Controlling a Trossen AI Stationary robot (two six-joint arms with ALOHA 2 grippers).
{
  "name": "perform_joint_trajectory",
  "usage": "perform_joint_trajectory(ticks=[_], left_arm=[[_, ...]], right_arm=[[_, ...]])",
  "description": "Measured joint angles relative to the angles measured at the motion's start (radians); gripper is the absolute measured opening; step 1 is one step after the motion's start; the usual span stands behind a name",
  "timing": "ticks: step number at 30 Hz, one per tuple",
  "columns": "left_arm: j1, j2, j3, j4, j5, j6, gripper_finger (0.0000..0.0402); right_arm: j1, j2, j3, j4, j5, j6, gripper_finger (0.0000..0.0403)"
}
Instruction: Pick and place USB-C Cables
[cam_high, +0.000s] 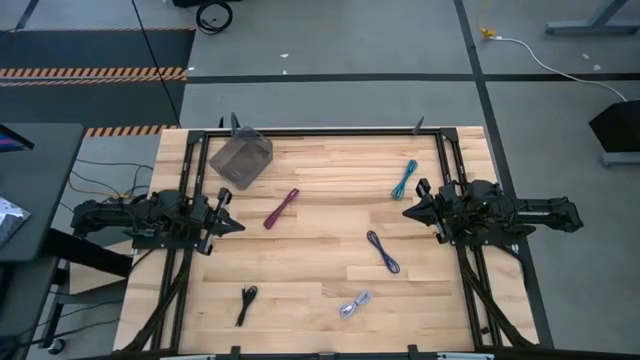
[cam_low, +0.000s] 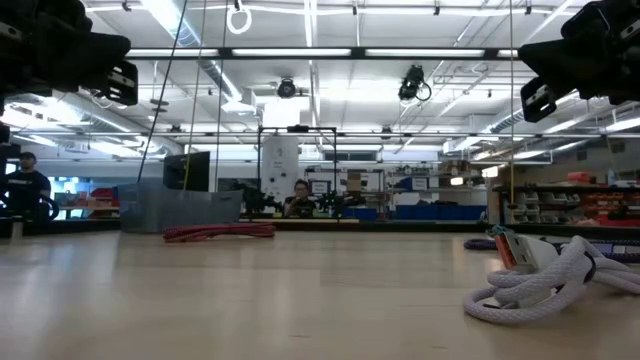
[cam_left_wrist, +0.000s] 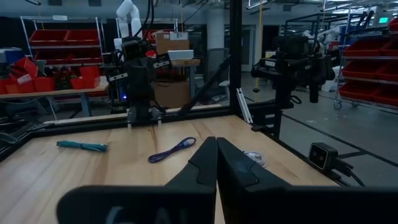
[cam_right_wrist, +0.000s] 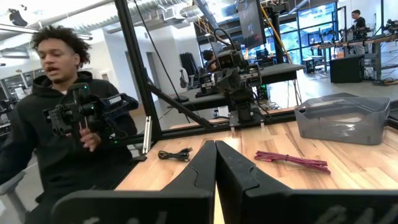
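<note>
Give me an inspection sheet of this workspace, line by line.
Surface: wooden table, black frame rails.
Job's things: five cables lie apart on the wood: magenta cable, teal cable, purple cable, black cable, white-silver cable.
Clutter: grey bin at the far left corner, nothing seen inside.
Hands: left hand and right hand both shut, at the table's sides, holding nothing.
Cables: robot wiring runs along both side rails.
Surroundings: a person in a dark hoodie beside the table; workshop shelving behind.
</note>
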Motion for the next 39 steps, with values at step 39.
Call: perform_joint_trajectory(ticks=[39], left_arm=[[-0.001,0.115,0.106,-0.139,-0.266,-0.242,0.0115]], right_arm=[[0.0,0.0,0.0,0.001,0.0,0.0,0.0012]])
